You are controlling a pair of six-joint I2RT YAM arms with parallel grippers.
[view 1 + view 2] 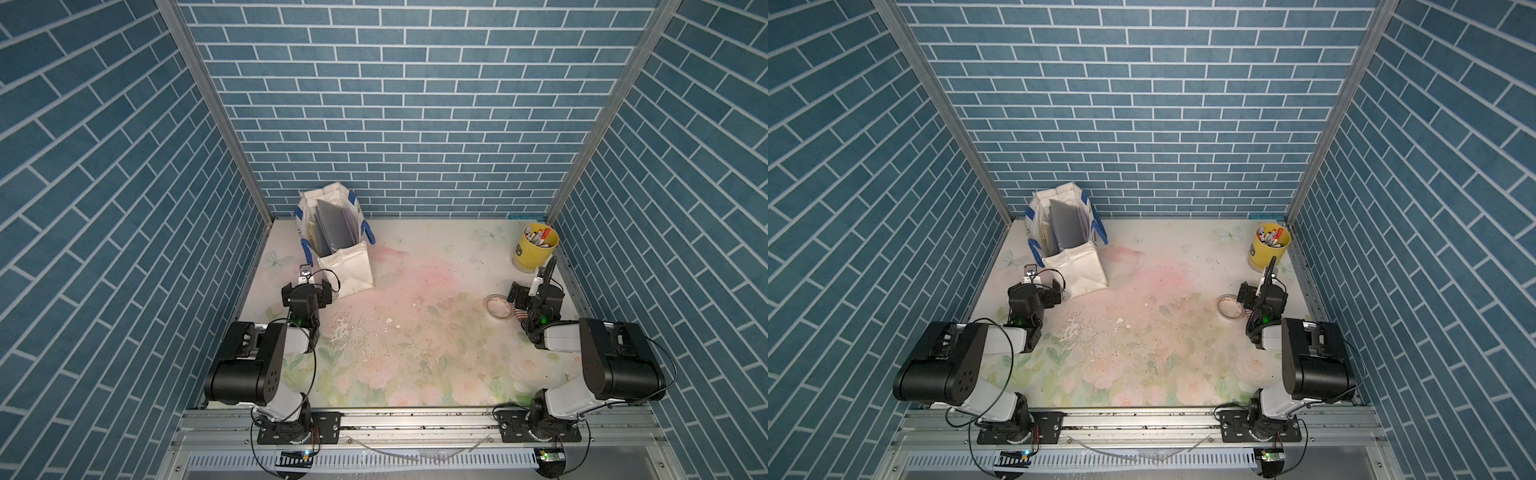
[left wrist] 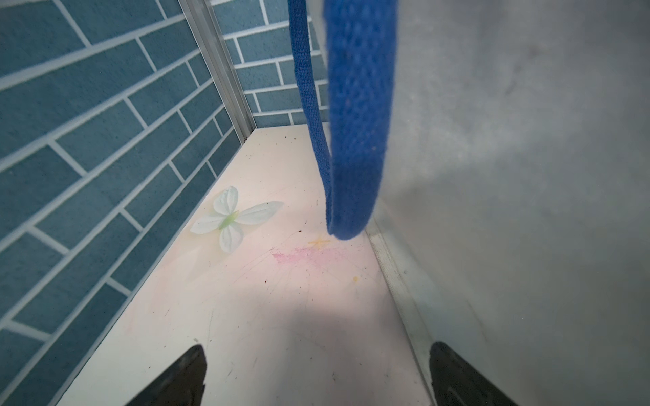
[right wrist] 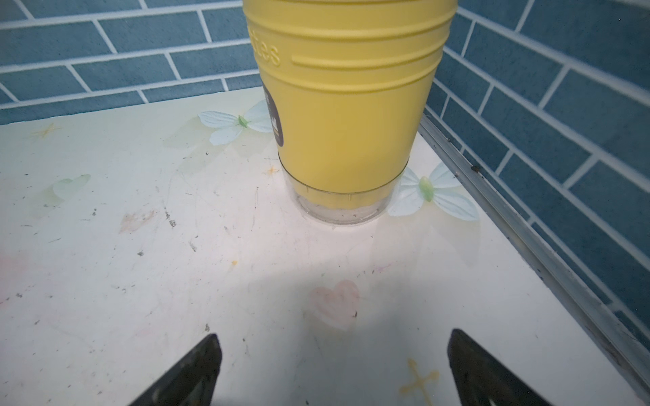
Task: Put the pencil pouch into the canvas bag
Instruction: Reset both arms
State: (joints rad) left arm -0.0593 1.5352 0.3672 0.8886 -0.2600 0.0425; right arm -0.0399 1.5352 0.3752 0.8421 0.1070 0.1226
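Pouch (image 1: 520, 320), if the striped scrap half-hidden under the right arm (image 1: 555, 337) beside the tape roll (image 1: 498, 306) is it, lies on the bench (image 1: 415, 332), well apart from the canvas bag (image 1: 347, 266). It is likely soft and light; pinch its middle. Left fingers (image 2: 183, 379) and right fingers (image 3: 197, 369) stand apart, empty.

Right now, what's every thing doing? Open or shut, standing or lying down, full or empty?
canvas bag, standing upright, top open, flat grey sheets inside.
yellow bucket, upright, full of pens.
tape roll, lying flat on the table.
left gripper, open, empty, beside the bag.
right gripper, open, empty, facing the bucket.
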